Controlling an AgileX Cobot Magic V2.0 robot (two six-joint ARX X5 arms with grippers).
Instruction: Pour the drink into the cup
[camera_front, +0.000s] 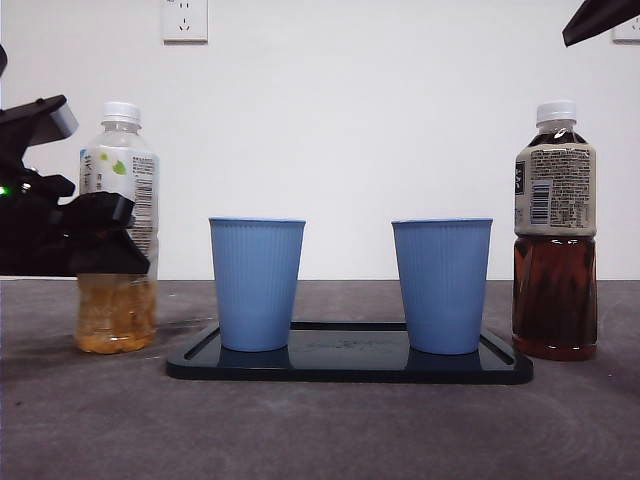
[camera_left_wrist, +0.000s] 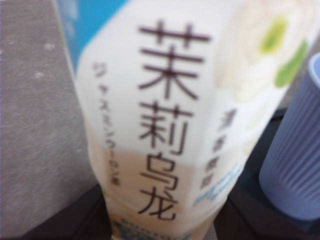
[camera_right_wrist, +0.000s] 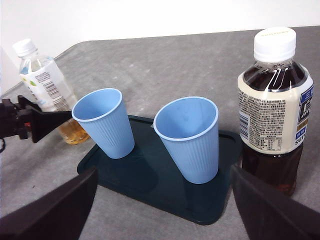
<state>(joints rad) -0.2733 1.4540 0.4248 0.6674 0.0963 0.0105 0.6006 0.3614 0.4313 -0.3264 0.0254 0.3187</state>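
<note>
front view shows the pale tea bottle (camera_front: 118, 230) standing on the table (camera_front: 320, 430) just off the tray (camera_front: 350, 365), near its edge by the nearer cup (camera_front: 256, 283). the left gripper (camera_front: 100, 235) has its jaws around the bottle's middle, hiding part of the label; whether they press it i cannot tell. the other cup (camera_front: 441, 285) and the dark tea bottle (camera_front: 555, 230) stand close together with only the tray's edge between. the right gripper (camera_right_wrist: 160, 210) hangs above with jaws spread, holding nothing.
</note>
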